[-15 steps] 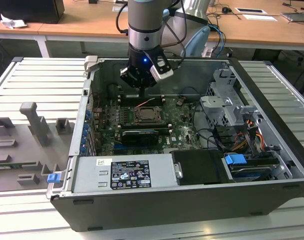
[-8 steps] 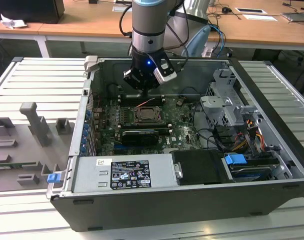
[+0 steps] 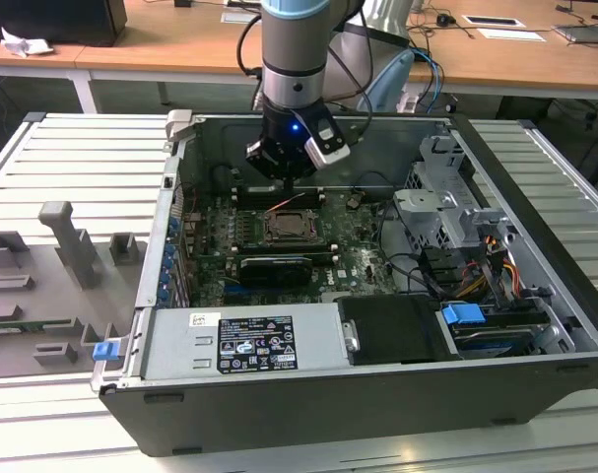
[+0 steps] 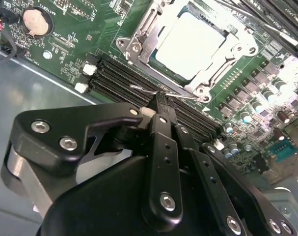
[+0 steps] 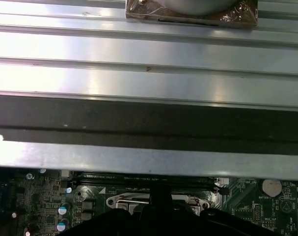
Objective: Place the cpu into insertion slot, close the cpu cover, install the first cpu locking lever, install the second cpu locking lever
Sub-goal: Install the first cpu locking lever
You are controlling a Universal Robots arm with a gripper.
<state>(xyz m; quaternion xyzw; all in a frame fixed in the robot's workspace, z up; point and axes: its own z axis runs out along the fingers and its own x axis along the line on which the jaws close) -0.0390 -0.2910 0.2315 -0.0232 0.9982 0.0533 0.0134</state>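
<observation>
In the second wrist view the cpu lies flat in the insertion slot, pale silver face up. The cpu cover is down around it, framing the chip. A thin wire locking lever runs along the socket's near edge, over the black memory slots. My gripper is shut, its tips right at that lever. In the exterior view the gripper hangs just behind the socket inside the open computer case. The first wrist view shows the socket's rim beyond the fingers.
Black memory slots lie between the gripper and the case wall. A drive cage and cable bundles fill the exterior view's right. A power supply sits at the case front. Grey fixtures stand on the slatted table.
</observation>
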